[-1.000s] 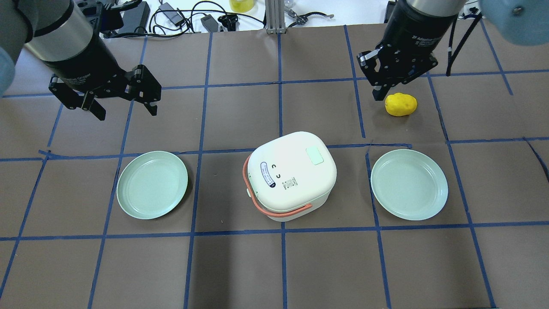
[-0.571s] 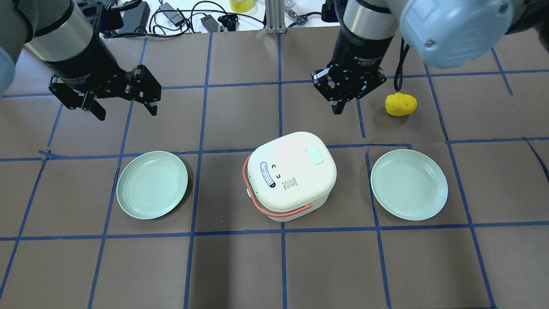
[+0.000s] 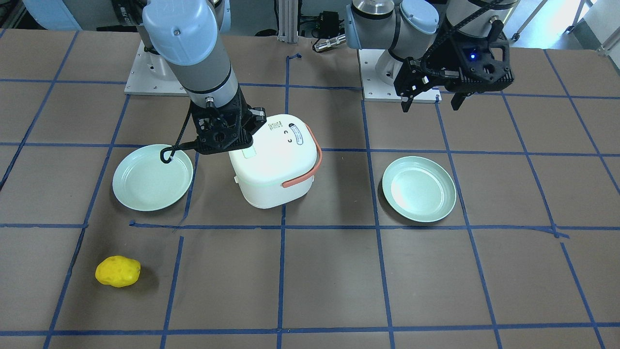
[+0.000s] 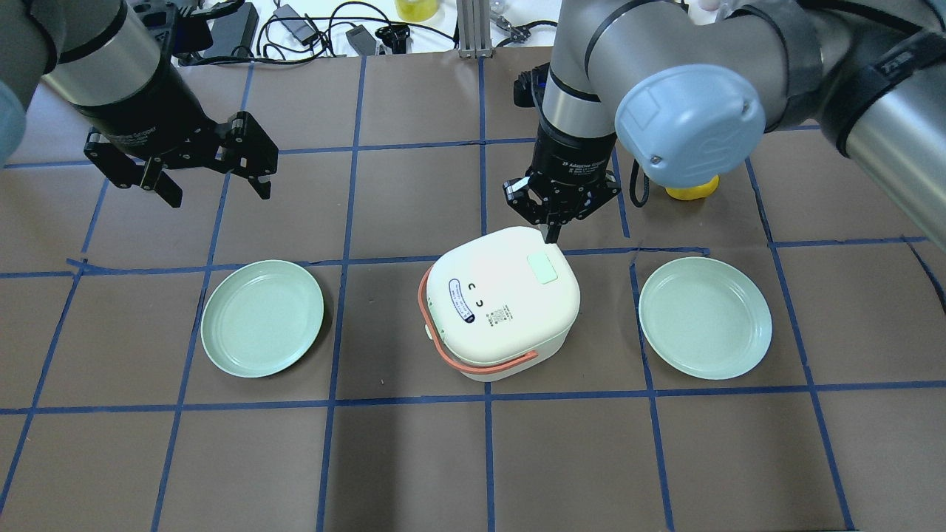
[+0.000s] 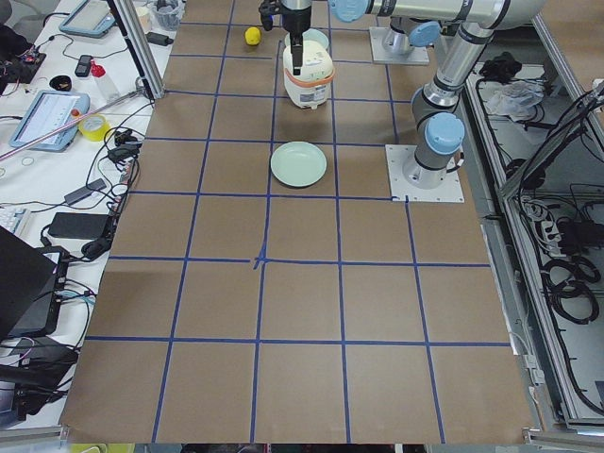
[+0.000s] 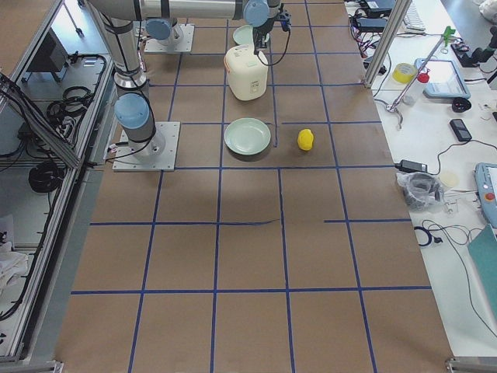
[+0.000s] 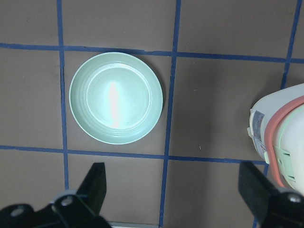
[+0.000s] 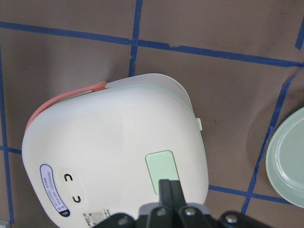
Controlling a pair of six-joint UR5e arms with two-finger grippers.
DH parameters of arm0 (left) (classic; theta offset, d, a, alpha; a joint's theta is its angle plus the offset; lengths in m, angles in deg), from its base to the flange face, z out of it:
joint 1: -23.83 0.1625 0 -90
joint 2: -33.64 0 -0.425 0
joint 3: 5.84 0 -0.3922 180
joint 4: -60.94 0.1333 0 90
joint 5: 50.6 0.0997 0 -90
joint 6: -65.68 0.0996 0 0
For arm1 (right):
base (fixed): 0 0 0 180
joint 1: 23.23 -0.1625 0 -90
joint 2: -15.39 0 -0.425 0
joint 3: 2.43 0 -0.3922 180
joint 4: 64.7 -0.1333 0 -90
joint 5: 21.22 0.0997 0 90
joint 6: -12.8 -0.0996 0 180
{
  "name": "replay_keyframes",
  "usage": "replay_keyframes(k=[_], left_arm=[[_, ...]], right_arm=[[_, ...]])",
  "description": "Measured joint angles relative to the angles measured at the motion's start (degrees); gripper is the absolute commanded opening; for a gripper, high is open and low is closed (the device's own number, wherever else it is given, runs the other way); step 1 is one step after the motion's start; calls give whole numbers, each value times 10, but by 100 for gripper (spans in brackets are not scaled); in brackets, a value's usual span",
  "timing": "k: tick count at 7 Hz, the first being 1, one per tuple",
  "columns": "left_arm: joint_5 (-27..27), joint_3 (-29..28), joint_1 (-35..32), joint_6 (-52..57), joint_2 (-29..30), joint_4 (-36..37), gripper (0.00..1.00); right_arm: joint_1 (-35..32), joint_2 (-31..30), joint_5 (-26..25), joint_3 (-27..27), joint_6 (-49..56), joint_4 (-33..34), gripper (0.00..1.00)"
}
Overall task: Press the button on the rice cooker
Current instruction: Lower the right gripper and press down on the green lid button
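**gridwatcher:** Reading the top-down cam left to right: the left pincer (image 4: pixel 219 193) hangs spread wide with nothing in it, well apart from the cooker, with a green plate (image 4: pixel 262 318) on the table below it. Parked out of the way, I'd guess?

**ur5_fan:** Probably. The action's at the rice cooker (image 4: pixel 502 303). There the right pincer (image 4: pixel 550 236) has its fingers pressed together into one blunt tip, which makes sense for poking rather than grabbing. The button (image 4: pixel 542 267), that pale mint rectangle on the lid, sits right under the tip, and in the wrist cam the tip overlaps its near edge. Can't tell if it's touching. I reckon a short push down is what's left. Off to that pincer's right are a second plate (image 4: pixel 704 318) and a yellow potato-looking thing (image 4: pixel 691 193), not involved.
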Motion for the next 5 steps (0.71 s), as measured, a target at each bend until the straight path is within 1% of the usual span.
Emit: replay_keyframes(k=[5], left_arm=[[0,0,0,0,0,0,100]], right_arm=[[-1,8,0,21,3,11,0]])
